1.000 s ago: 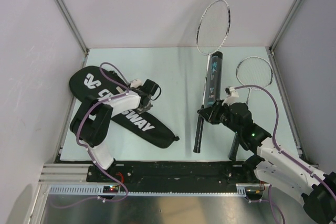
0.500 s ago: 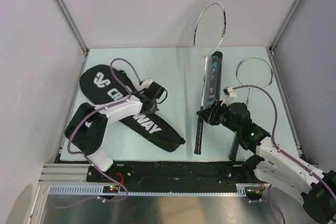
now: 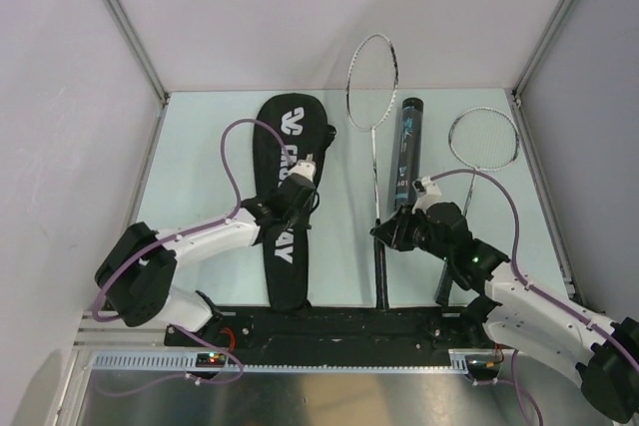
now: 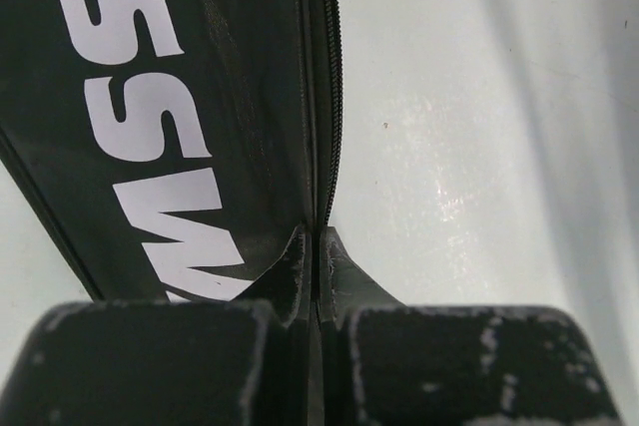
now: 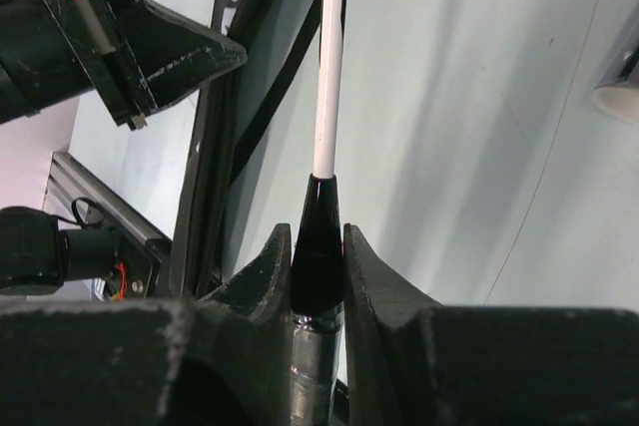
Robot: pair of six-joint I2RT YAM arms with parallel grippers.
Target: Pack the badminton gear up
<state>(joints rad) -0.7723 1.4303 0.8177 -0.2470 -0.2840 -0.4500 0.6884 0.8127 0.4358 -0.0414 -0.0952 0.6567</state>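
Note:
The black white-lettered racket bag (image 3: pixel 283 246) lies lengthwise left of centre. My left gripper (image 3: pixel 301 198) is shut on its right zipper edge, and the left wrist view shows the pinched fabric (image 4: pixel 318 246) of the bag (image 4: pixel 200 97). My right gripper (image 3: pixel 385 232) is shut on the black cone at the top of a racket's handle (image 5: pixel 318 236). That racket (image 3: pixel 373 162) has its silver head up in the air. The second racket (image 3: pixel 483 139) lies at the right. The black tube (image 3: pixel 407 147) lies between the two rackets. No shuttlecocks show.
Grey walls with metal posts enclose the light table (image 3: pixel 200 157) on three sides. A black rail (image 3: pixel 329 324) runs along the near edge by the arm bases. The left arm's gripper (image 5: pixel 130 47) and the bag's edge (image 5: pixel 235 17) show in the right wrist view.
The left gripper has swung the bag from a diagonal at the far left to lengthwise near the centre. The right gripper's racket has turned, its head moving left in the air.

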